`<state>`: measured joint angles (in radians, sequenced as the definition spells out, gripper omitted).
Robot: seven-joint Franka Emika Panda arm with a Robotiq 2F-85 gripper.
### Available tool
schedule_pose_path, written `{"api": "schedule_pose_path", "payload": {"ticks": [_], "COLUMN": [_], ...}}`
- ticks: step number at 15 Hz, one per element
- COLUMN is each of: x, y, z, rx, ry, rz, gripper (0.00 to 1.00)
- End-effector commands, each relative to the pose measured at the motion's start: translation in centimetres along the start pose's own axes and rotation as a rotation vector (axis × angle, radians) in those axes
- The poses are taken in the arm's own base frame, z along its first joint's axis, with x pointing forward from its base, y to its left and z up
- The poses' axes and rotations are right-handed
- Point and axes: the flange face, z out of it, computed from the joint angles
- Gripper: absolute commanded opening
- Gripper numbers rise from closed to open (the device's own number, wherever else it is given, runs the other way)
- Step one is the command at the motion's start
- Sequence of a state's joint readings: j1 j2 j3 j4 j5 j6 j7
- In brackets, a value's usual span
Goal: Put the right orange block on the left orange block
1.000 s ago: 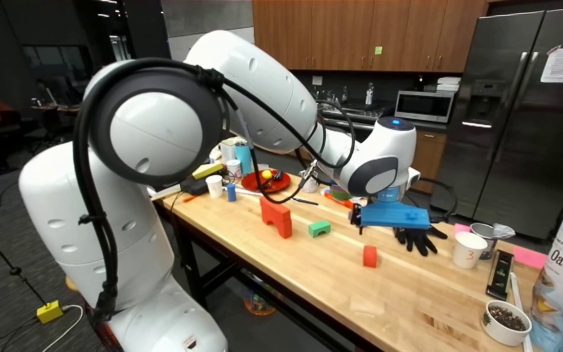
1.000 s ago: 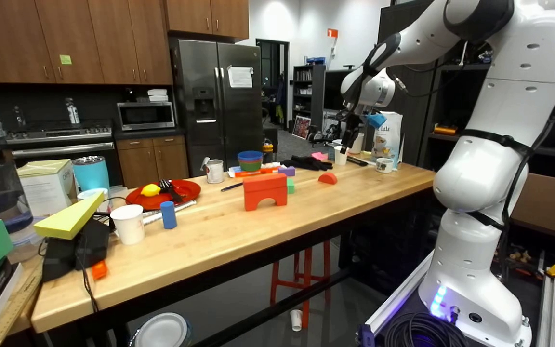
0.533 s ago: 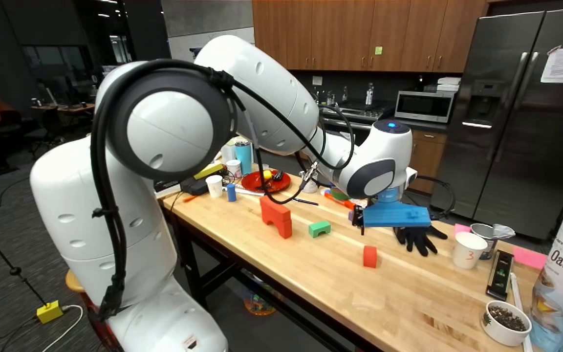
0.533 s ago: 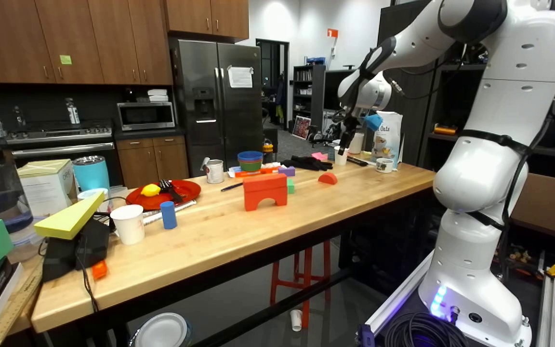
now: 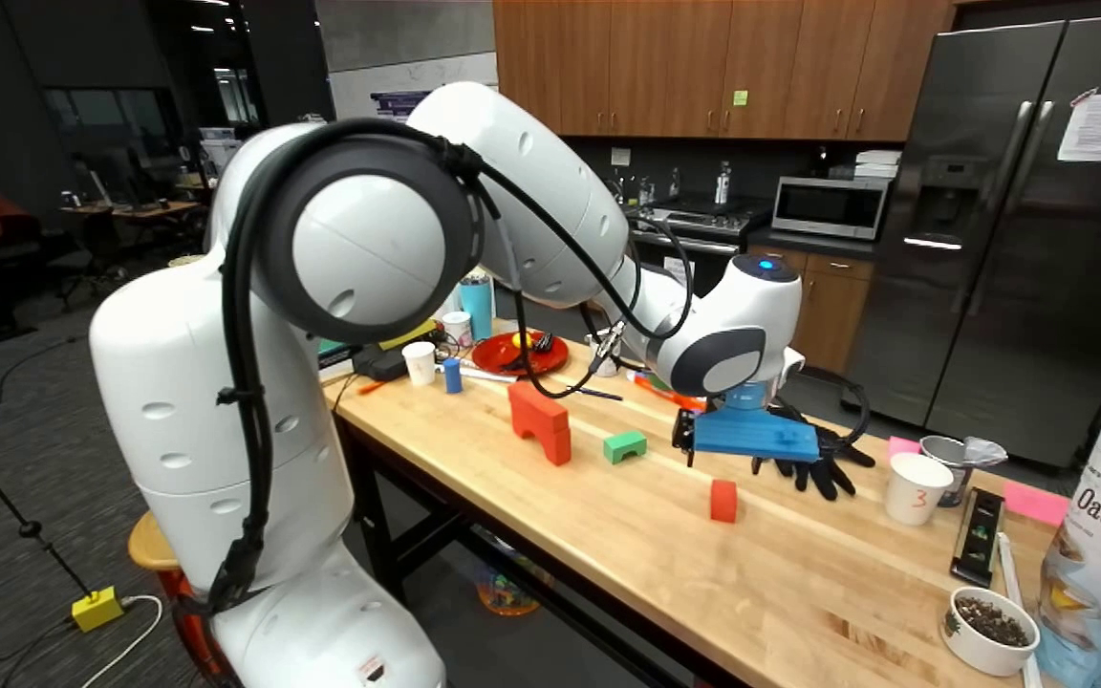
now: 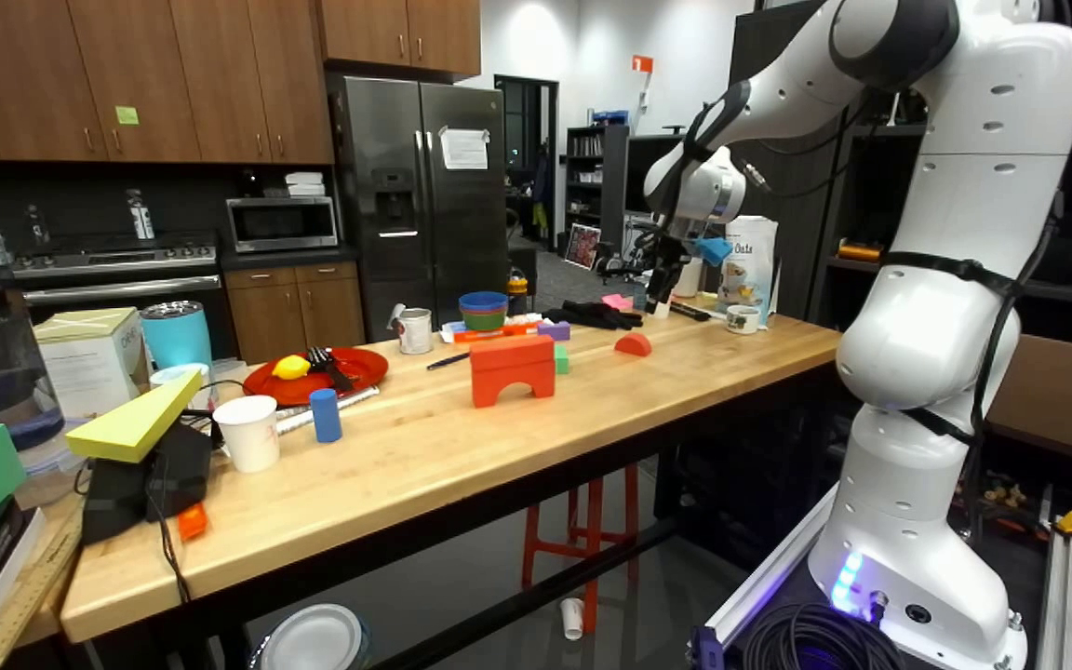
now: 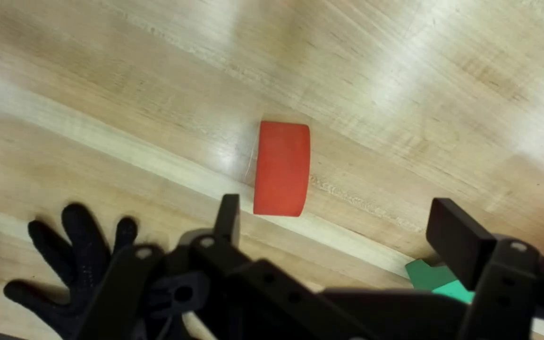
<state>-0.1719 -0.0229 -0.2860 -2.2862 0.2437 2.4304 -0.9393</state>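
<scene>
The right orange block is a small orange-red piece with a rounded top in an exterior view. It lies alone on the table. In the wrist view, this right orange block shows ahead of the fingertips, nearer the left finger. My gripper stands open above the table, its fingers wide apart and holding nothing. The left orange block is larger and upright, with an arch cut in its underside and a seam across it. Only a sliver of it appears at the wrist view's right edge.
A green block sits between the orange blocks, partly behind a finger in the wrist view. Beneath the arm lies a black glove. White cup, black level and oats bag stand beyond; a red plate is at the other end.
In both exterior views my arm has shifted and the gripper has come slightly lower and to the left. The blocks have stayed in place, and the gripper has remained open.
</scene>
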Motion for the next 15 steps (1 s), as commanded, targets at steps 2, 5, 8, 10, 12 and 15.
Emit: {"api": "schedule_pose_path", "payload": {"ticks": [2, 5, 8, 10, 12, 15], "x": [0.3, 0.8, 1.5, 1.9, 2.2, 2.5], "y": [0.4, 0.6, 0.9, 1.0, 1.4, 2.0], "z": [-0.1, 0.1, 0.9, 1.4, 2.1, 3.0], "rx": [-0.009, -0.005, 0.012, 0.021, 0.028, 0.04], "ry": [-0.017, -0.02, -0.028, -0.038, -0.053, -0.071], "rz": [0.051, 0.033, 0.02, 0.014, 0.01, 0.01], "gripper": [1.0, 1.0, 1.0, 1.0, 1.0, 1.0]}}
